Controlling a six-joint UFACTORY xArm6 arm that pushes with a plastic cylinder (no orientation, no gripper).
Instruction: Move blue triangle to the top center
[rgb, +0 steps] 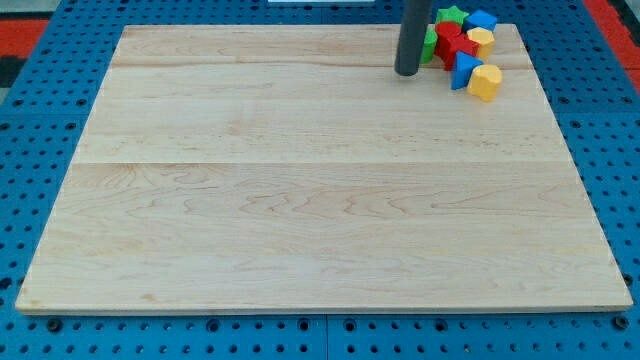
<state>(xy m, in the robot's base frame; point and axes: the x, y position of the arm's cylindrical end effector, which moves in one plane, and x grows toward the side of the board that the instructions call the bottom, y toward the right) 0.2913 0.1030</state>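
The blue triangle (462, 70) lies in a tight cluster of blocks at the view's top right of the wooden board (300, 200). It touches a yellow block (485, 82) on its right and a red block (458, 47) above it. My tip (407, 72) rests on the board just left of the cluster, about a block's width from the blue triangle. The dark rod hides part of a green block (429, 44).
The cluster also holds a green star (451, 15), a blue block (482, 19) and a second yellow block (481, 39) near the board's top edge. A blue pegboard (40, 120) surrounds the board.
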